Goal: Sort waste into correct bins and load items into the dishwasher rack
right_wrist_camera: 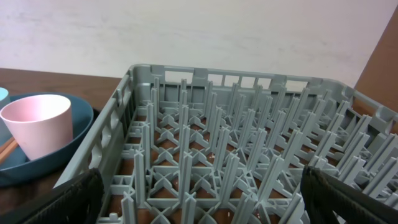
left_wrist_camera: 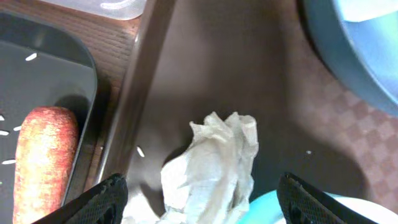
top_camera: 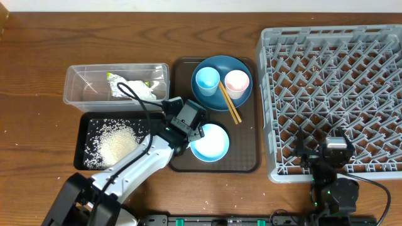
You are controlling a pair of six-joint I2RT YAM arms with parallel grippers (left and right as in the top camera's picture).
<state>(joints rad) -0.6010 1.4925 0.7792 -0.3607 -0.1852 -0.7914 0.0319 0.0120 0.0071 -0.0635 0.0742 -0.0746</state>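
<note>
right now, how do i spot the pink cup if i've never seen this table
Find the big grey rack; left of it lies a brown tray. On the tray's far end a dark blue dish holds two cups: the pink cup is nearer the rack than the light blue cup.

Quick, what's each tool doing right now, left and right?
Left tool: open, straddling the crumpled tissue on the brown tray, not closed on it.
Right tool: open, empty, at the dishwasher rack.

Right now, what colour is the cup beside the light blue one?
The cup is pink, clearest in the right wrist view.
</note>
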